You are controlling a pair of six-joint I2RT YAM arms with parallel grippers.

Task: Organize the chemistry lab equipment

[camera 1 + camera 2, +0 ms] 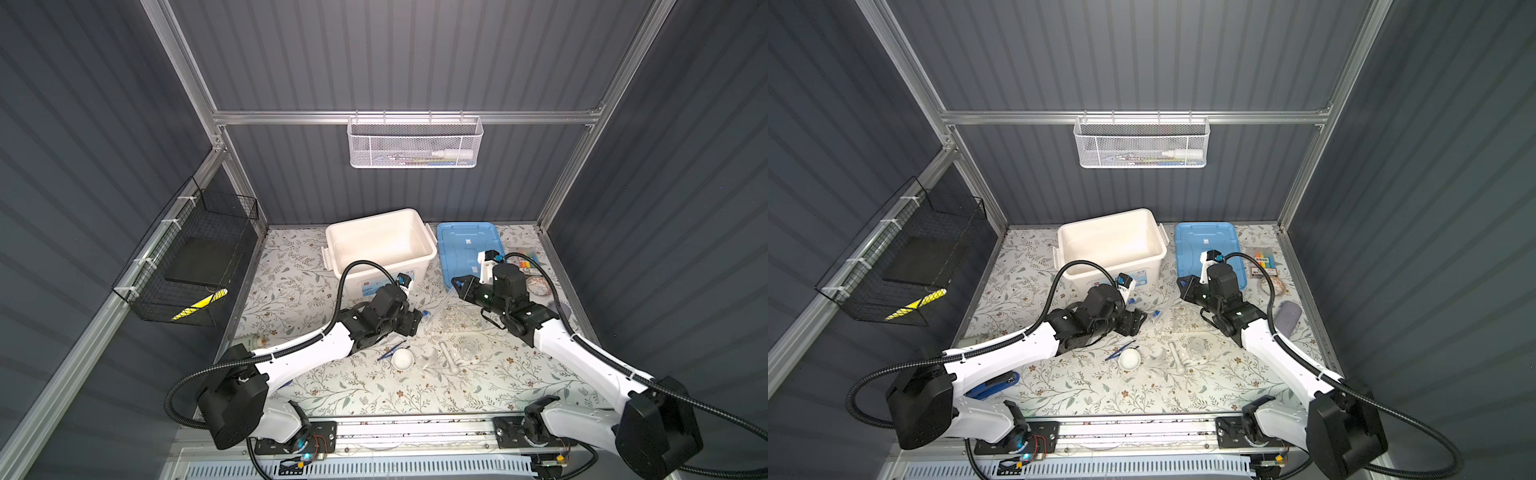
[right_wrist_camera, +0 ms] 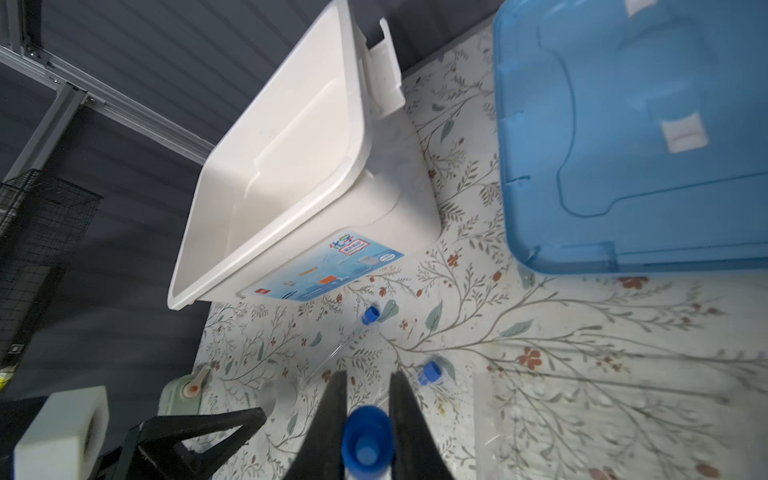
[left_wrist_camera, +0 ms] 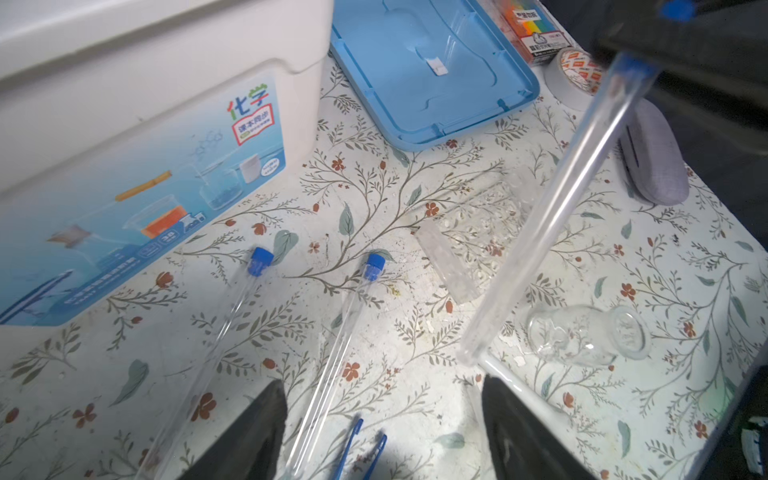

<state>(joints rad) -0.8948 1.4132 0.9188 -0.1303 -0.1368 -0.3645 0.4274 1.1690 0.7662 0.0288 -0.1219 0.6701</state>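
My right gripper (image 2: pixel 369 376) is shut on the blue cap of a clear test tube (image 2: pixel 368 440). That tube (image 3: pixel 552 208) hangs slanted above the clear tube rack (image 3: pixel 469 249). My left gripper (image 3: pixel 382 382) is open well above the table. A second test tube (image 3: pixel 340 353) lies between its fingers, and a third tube (image 3: pixel 232 316) lies beside it. The dark blue tweezers (image 1: pixel 390 350), a white dish (image 1: pixel 402 358), the white pestle (image 1: pixel 450 357) and a small clear bottle (image 3: pixel 590 332) lie nearer the front. In both top views the left gripper (image 1: pixel 1136 322) and right gripper (image 1: pixel 1181 284) are near the middle.
An open white bin (image 1: pixel 332 241) stands at the back, with its blue lid (image 1: pixel 465 245) flat beside it. A marker pack (image 1: pixel 1262 262), a tape roll (image 1: pixel 1273 286) and a grey case (image 1: pixel 1287 316) lie at the right. A blue stapler (image 1: pixel 992 386) lies under the left arm.
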